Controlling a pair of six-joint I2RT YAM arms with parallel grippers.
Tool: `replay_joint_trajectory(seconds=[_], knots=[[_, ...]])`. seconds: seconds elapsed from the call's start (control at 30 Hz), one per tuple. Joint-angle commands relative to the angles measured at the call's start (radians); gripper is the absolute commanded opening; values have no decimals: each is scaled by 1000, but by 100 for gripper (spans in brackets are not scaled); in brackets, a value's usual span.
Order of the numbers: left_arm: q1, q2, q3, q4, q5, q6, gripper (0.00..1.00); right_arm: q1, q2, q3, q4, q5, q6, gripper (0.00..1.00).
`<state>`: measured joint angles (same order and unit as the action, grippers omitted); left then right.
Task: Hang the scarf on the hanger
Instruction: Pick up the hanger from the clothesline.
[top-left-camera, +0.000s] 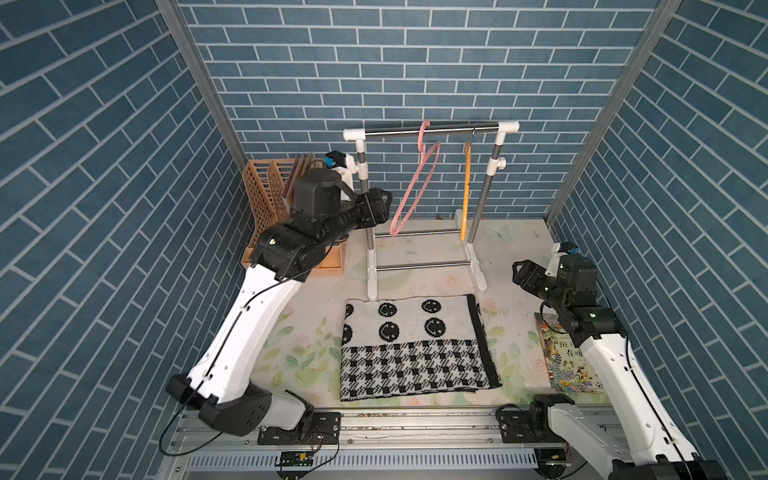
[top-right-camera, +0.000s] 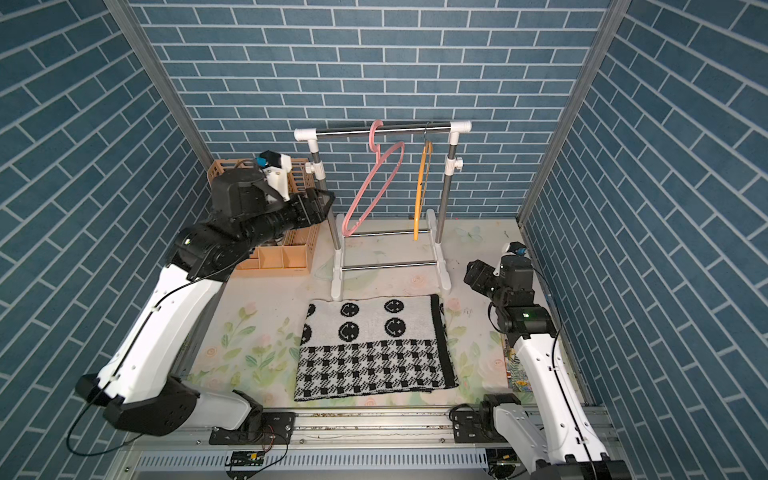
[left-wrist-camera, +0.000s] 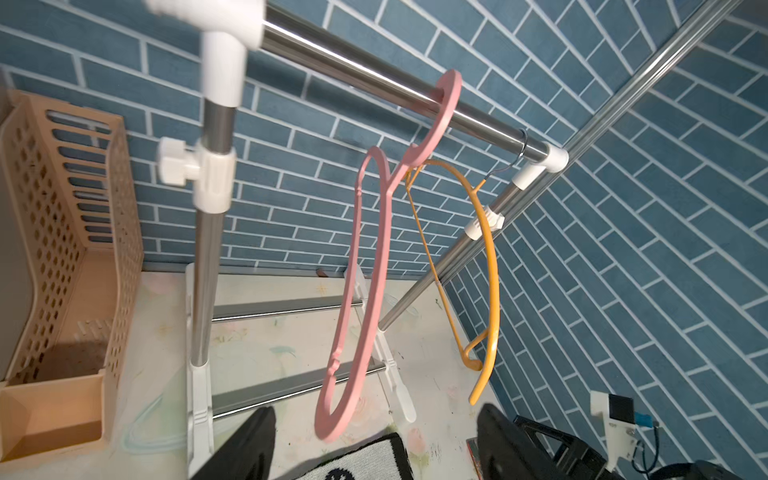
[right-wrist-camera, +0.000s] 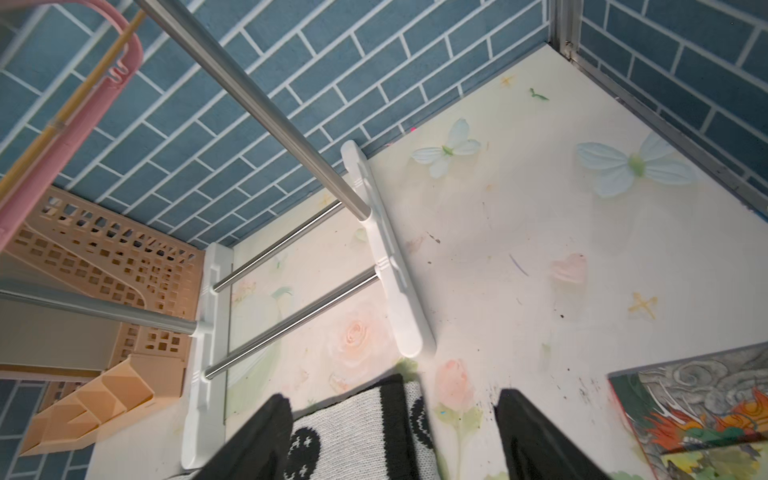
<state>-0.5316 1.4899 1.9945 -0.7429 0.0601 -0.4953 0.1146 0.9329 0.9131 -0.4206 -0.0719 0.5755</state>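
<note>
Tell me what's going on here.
Nothing is held yet. The folded black-and-white knitted scarf lies flat on the table before the small steel clothes rack, where a pink plastic hanger and a thin yellow hanger hang. The left gripper is raised beside the rack, the right gripper low near the scarf's corner. Both are open and empty.

The desk (top-left-camera: 519, 266) wears a pale cover printed with flowers and butterflies, marked with small dark specks. A folded black-and-white scarf (top-left-camera: 415, 349) lies flat at the middle of the front edge. Behind it, a white-footed metal rack (top-left-camera: 372, 274) stands against the back edge, its left foot reaching the scarf's rear border. A peach lattice organizer (top-left-camera: 328, 266) fills the back left corner. A picture book (top-left-camera: 569, 365) lies along the right edge.
</note>
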Motion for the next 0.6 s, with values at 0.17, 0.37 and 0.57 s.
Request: replay_joint_trajectory(seconds=[0.17, 0.37, 0.57], knots=[[-41, 389, 524, -256, -99, 161, 72, 7, 31, 80, -163, -58, -65, 81], [-47, 403, 359, -58, -23, 182, 72, 9, 61, 132, -221, -40, -118, 81], [-69, 516, 465, -116, -87, 224, 68, 10, 84, 153, -229, -51, -120, 82]])
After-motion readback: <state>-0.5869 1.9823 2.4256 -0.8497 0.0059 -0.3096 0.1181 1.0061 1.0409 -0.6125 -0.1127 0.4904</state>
